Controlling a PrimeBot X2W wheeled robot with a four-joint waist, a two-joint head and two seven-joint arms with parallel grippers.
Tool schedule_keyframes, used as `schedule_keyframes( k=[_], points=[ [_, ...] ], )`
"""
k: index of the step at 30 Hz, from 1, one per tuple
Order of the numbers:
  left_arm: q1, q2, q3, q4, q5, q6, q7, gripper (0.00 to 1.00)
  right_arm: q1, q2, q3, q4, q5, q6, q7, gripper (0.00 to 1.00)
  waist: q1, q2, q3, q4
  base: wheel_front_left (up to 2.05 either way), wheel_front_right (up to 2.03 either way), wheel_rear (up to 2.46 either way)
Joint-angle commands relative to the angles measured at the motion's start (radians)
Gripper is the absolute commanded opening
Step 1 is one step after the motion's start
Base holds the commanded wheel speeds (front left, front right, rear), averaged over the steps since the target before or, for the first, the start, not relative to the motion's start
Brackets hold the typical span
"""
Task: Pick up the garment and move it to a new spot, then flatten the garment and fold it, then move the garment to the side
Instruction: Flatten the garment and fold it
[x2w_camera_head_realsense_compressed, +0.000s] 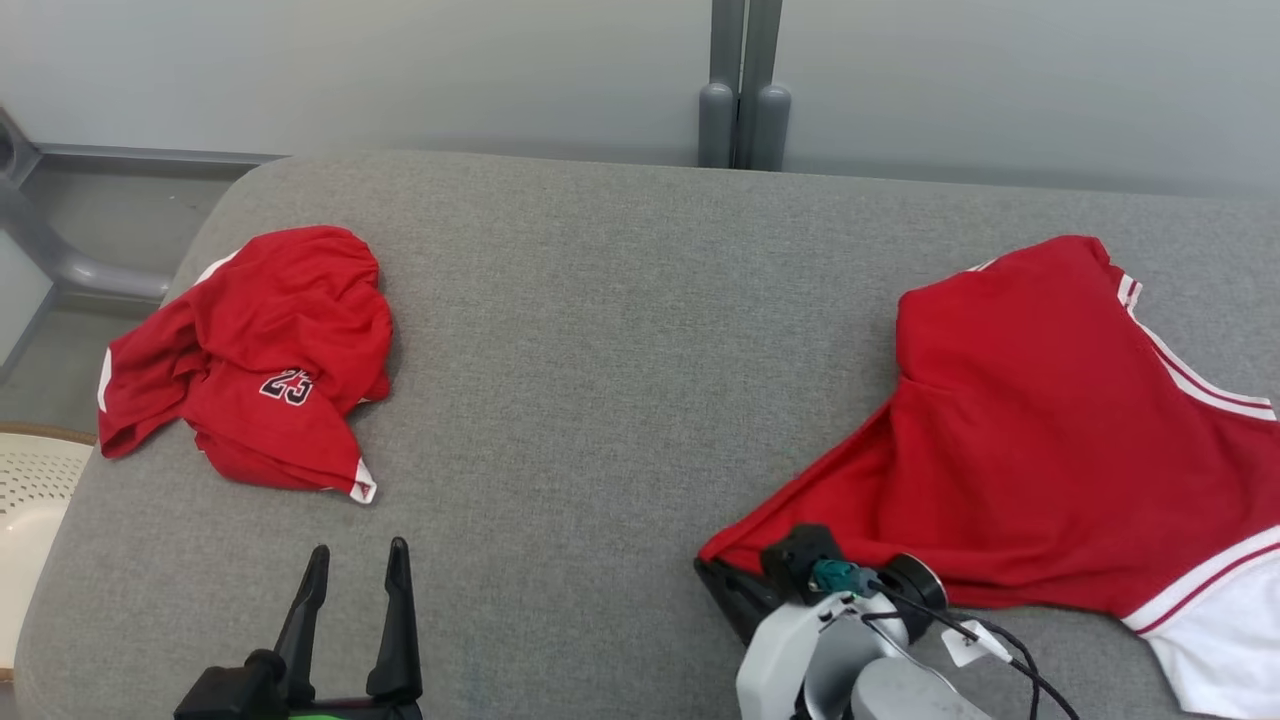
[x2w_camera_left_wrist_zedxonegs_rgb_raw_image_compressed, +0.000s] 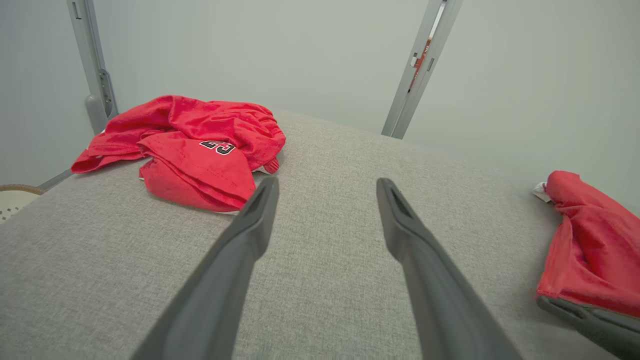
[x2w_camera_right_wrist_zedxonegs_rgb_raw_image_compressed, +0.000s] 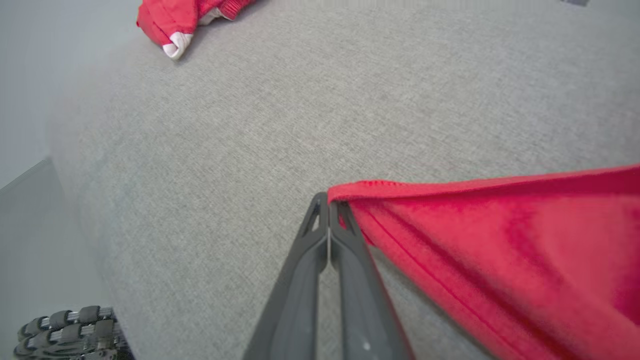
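The garment, a red jersey with white trim, lies spread on the right of the grey cushion. Its near left corner is pulled to a point at my right gripper. In the right wrist view the right gripper has its two fingers pressed together, and the garment has its hem corner pinched at their tips. My left gripper stands open at the lower left, nothing between its fingers. The garment also appears at the right edge of the left wrist view.
A second red piece, crumpled and marked 23, lies at the cushion's left end, just beyond the left gripper. A white perforated basket sits off the left edge. Grey posts and a pale wall stand behind.
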Motion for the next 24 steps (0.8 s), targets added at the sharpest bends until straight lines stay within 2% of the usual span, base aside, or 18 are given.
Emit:
schedule_keyframes(
  k=[1,7,8,9,14,17,19,24],
  points=[
    [-0.016,0.002,-0.005,0.009,0.007,-0.007,0.0,1.0,-0.022,0.001,0.029,-0.012,0.026,0.0,0.014,0.0,0.0,0.0,-0.006,0.013,0.0,0.0,0.0],
    [-0.017,0.002,-0.013,0.029,-0.006,-0.002,0.0,1.0,-0.059,0.0,0.149,0.0,0.09,0.0,0.11,0.0,0.0,0.0,-0.024,0.045,0.0,0.0,0.0],
    [-0.014,0.002,-0.014,0.031,-0.009,-0.001,0.0,1.0,-0.059,0.0,0.154,0.003,0.097,0.0,0.113,0.27,0.0,0.0,-0.026,0.048,0.0,0.0,0.0],
    [-0.011,0.002,-0.014,0.033,-0.012,0.0,0.0,1.0,-0.056,0.0,0.162,0.006,0.101,0.0,0.116,1.0,0.0,0.0,-0.027,0.05,0.0,0.0,0.0],
    [0.02,0.002,0.002,0.046,-0.021,0.002,0.0,1.0,-0.03,0.0,0.224,-0.019,0.137,0.0,0.125,1.0,0.0,0.0,-0.041,0.026,0.0,0.0,0.0],
    [0.034,0.002,0.026,0.034,-0.017,0.004,0.0,1.0,-0.008,0.001,0.224,-0.058,0.152,0.0,0.133,1.0,0.0,0.0,-0.045,-0.004,0.0,0.0,0.0],
    [0.05,0.002,0.046,0.026,-0.01,0.007,0.0,1.0,0.013,-0.007,0.188,-0.083,0.129,0.0,0.139,1.0,0.0,0.0,-0.048,-0.031,0.0,0.0,0.0],
    [0.061,0.002,0.086,0.015,-0.012,0.0,0.0,1.0,0.116,-0.097,0.01,-0.185,0.081,0.0,0.145,1.0,0.0,0.0,-0.051,-0.089,0.0,0.0,0.0]
  ],
)
